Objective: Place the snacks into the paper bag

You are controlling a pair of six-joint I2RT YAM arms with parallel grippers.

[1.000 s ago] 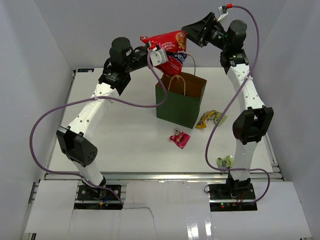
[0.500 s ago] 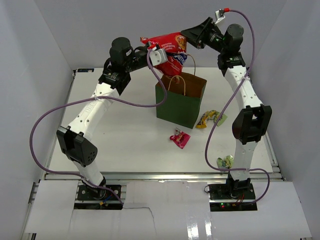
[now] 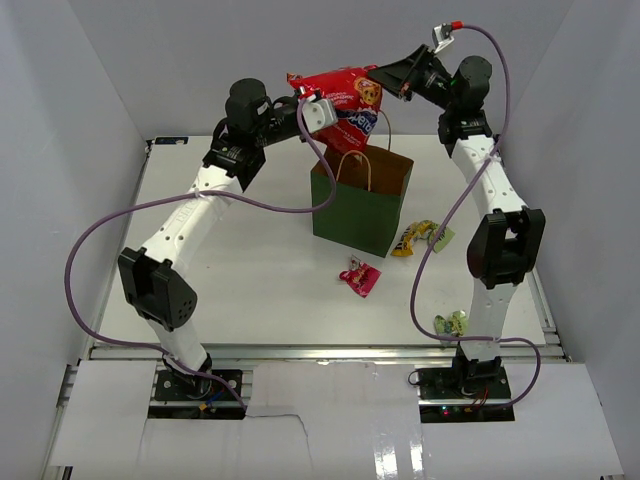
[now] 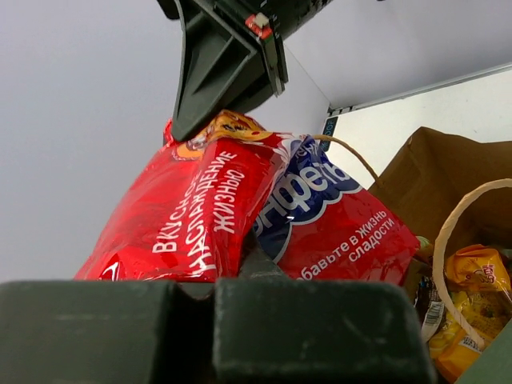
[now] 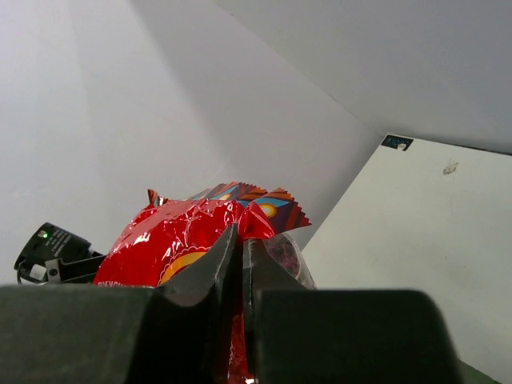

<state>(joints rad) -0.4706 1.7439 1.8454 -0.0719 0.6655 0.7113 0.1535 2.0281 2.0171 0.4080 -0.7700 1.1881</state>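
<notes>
Step in hand: transfer of the red chip bag [image 3: 345,88], held at upper centre of the top view, above the paper bag [image 3: 360,205]. The left tool [image 4: 216,288] and right tool [image 5: 242,256] both clench it. The next move likely calls for lowering it into the opening, then release.

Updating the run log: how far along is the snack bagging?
Done: an orange-yellow bag sits inside the paper bag. In hand: the left gripper and right gripper both pinch the large red chip bag above the bag's opening, not yet lowered. Left: the yellow candy pack, pink wrapper and light-green wrapper lie on the table.
</notes>
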